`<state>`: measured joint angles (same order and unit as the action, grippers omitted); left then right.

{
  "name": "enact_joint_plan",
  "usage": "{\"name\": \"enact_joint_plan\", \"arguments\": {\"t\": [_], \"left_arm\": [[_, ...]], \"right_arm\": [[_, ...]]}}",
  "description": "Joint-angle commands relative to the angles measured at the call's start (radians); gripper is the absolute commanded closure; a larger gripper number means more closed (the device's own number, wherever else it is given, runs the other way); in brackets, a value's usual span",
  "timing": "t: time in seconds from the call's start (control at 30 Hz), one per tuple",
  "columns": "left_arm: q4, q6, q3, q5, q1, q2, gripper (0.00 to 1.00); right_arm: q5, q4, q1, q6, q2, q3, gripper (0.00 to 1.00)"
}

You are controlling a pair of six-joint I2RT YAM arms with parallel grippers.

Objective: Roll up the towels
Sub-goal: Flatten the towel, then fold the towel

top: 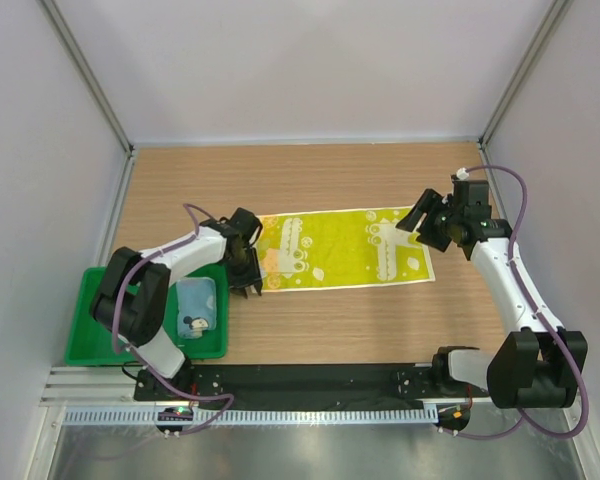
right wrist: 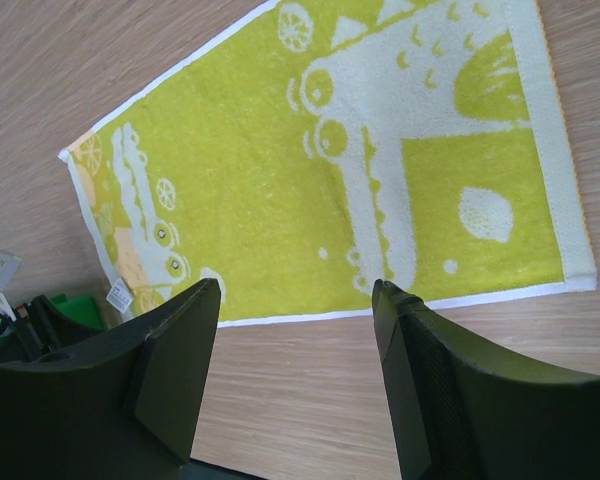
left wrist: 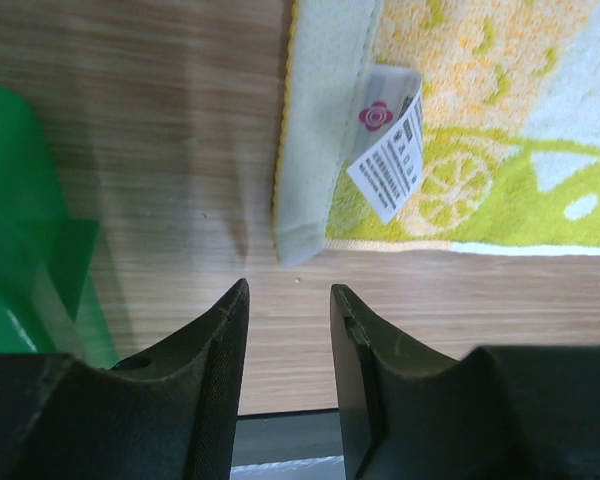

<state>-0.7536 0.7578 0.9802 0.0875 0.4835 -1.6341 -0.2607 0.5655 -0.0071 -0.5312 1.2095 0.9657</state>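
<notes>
1 yellow towel (top: 345, 250) lies flat mid-worktop. It looks soft and floppy, so pinch its left edge. The blue towel (top: 195, 305) sits in the tray (top: 90, 340), near-left corner. Left end effector (top: 246, 283) and right end effector (top: 421, 224) gape, empty.

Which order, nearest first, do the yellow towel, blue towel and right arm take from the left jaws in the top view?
1. Yellow towel, just to the right.
2. Blue towel, in the tray, left.
3. Right arm, far right.
</notes>
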Motion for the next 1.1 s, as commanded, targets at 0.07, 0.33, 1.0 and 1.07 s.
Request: {"name": "enact_joint_plan", "arguments": {"t": [0.07,0.33,1.0,1.07], "left_arm": [[0.048,0.034,0.06,-0.045,0.001,-0.038,0.61],[0.04,0.029,0.077,-0.075,0.001,-0.095,0.62],[0.037,0.008,0.057,-0.08,0.0,-0.055,1.0],[0.049,-0.008,0.055,-0.063,-0.002,-0.047,1.0]], "right_arm": [[0.025,0.034,0.007,0.028,-0.03,0.03,0.31],[0.029,0.057,0.007,0.051,-0.028,0.033,0.31],[0.251,0.143,-0.002,-0.015,0.012,-0.053,0.41],[0.255,0.14,-0.01,-0.018,0.019,-0.074,0.41]]}}
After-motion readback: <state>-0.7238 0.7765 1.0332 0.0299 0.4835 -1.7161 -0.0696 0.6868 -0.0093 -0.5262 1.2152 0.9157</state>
